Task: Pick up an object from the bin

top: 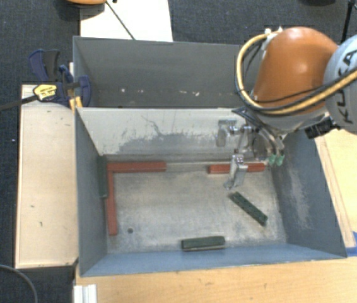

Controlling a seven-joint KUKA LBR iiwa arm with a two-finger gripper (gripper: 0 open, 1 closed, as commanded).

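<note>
My gripper (pixel 234 178) hangs low over the back right part of the bin floor. Just behind it a short red-brown bar (pixel 219 168) lies along the foot of the back wall, partly hidden by the gripper. A dark green flat bar (pixel 249 208) lies slanted on the floor a little in front and to the right of the gripper, apart from it. Nothing shows in the gripper's grasp.
Another dark green bar (pixel 203 243) lies along the front wall. A long red-brown bar (pixel 136 166) runs along the back left, and a third (pixel 111 202) along the left wall. The arm's orange cover and cables hang over the bin's right rear corner.
</note>
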